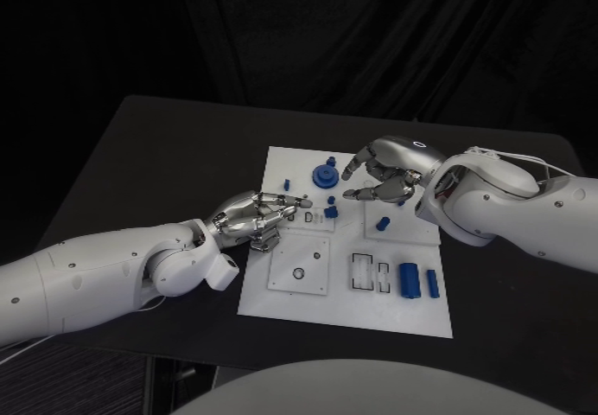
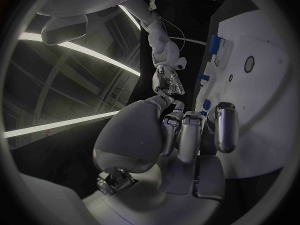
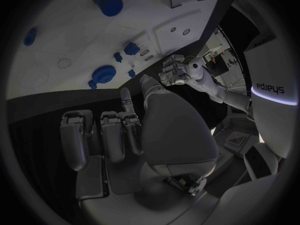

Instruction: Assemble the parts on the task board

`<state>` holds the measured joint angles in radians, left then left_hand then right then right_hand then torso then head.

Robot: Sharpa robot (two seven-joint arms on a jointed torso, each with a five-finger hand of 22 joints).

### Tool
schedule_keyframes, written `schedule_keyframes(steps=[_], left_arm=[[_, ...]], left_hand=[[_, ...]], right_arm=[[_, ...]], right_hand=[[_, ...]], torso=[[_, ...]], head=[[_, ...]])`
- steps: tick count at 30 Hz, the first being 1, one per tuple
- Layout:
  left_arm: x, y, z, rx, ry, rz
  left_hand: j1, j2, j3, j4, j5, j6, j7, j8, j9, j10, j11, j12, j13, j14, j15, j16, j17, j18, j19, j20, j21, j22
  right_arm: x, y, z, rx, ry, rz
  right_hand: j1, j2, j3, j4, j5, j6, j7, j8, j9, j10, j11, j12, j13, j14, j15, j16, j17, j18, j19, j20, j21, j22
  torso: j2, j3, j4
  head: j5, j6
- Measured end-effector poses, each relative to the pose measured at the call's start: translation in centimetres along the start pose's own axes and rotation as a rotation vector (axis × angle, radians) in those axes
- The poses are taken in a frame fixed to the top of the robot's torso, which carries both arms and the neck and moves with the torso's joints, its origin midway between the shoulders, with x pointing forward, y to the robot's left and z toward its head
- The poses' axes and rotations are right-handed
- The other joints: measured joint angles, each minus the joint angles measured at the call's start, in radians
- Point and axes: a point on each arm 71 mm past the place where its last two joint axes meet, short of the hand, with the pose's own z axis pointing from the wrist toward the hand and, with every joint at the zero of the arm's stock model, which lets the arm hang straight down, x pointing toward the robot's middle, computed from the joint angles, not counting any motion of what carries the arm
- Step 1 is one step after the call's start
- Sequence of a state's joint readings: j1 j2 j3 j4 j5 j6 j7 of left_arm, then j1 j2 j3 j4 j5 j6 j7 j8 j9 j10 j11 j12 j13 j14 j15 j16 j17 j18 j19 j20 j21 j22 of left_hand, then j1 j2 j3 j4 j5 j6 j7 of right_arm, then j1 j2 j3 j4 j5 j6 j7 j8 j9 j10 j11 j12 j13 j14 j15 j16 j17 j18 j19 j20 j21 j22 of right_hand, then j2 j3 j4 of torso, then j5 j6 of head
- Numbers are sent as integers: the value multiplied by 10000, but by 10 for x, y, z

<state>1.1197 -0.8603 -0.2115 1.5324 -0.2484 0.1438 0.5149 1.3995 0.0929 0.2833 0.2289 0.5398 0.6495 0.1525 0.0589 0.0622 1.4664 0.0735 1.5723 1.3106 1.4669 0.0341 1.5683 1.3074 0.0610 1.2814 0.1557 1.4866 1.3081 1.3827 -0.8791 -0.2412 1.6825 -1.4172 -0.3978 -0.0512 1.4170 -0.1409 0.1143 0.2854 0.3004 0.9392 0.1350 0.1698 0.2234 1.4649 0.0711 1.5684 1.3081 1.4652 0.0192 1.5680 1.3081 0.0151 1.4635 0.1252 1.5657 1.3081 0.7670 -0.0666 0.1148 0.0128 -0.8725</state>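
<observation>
The left hand (image 1: 258, 214) sits over the left side of the task board (image 1: 299, 303). Its fingers are curled in, and I cannot tell if it holds a part. The right hand (image 1: 389, 173) hovers over the top of the board with its fingers bent and apart, holding nothing. Between the hands stands a small blue peg (image 1: 332, 210). A round blue part (image 1: 325, 175) stands near the right hand. Two long blue parts (image 1: 409, 278) lie at the right edge. The robot looks to be picking a part. Next it should grip one gently and line it up with its slot.
</observation>
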Motion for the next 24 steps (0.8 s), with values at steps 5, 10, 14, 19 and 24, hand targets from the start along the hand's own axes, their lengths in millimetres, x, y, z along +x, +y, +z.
schedule_keyframes(steps=[5,10,14,19,24], left_arm=[[0,0,1,3,5,4],[0,0,1,5,8,8],[-1,0,1,5,-1,14],[-1,1,2,4,-7,18],[-1,1,2,5,-9,20]], left_hand=[[0,0,0,0,20,-2,-2,0,0,0,0,0,-5,0,0,0,0,0,0,0,0,0],[0,0,0,0,20,-4,-4,0,-1,0,0,0,-8,0,0,0,0,1,0,0,0,-1],[0,0,0,0,20,-5,-4,0,-1,0,0,0,-8,0,0,0,0,0,0,0,0,-1],[0,0,0,0,20,-5,-5,0,-2,0,0,0,-7,0,0,0,-1,1,0,0,0,-2],[0,0,0,0,20,-5,-5,0,-2,0,0,0,-7,0,0,0,-1,0,0,0,0,-3]], right_arm=[[3,2,3,22,151,-661],[13,3,4,56,391,-1053],[19,2,5,109,550,-1211],[25,2,6,144,706,-1316],[31,3,8,122,858,-1375]], right_hand=[[-109,-108,-68,13,-77,0,0,-96,-17,19,-52,0,-1,18,-50,0,-1,1,23,-23,19,0],[-106,-106,-96,-15,-148,0,0,-130,-27,19,-52,0,-1,18,-50,0,-1,1,36,-37,20,0],[-106,-106,-96,-15,-224,0,0,-189,-38,19,-52,0,-2,18,-49,0,-2,2,36,-37,20,0],[-106,-106,-95,-15,-349,0,0,-237,-37,19,-52,0,-2,18,-49,-1,-2,3,36,-36,20,0],[-106,-106,-95,-15,-354,0,0,-237,-37,18,-52,-1,-3,18,-49,0,-2,4,36,-37,20,0]], torso=[[4,6,4],[12,18,15],[10,18,14],[9,12,7],[4,6,7]], head=[[-31,0],[-44,0],[-30,0],[-12,0],[-21,0]])
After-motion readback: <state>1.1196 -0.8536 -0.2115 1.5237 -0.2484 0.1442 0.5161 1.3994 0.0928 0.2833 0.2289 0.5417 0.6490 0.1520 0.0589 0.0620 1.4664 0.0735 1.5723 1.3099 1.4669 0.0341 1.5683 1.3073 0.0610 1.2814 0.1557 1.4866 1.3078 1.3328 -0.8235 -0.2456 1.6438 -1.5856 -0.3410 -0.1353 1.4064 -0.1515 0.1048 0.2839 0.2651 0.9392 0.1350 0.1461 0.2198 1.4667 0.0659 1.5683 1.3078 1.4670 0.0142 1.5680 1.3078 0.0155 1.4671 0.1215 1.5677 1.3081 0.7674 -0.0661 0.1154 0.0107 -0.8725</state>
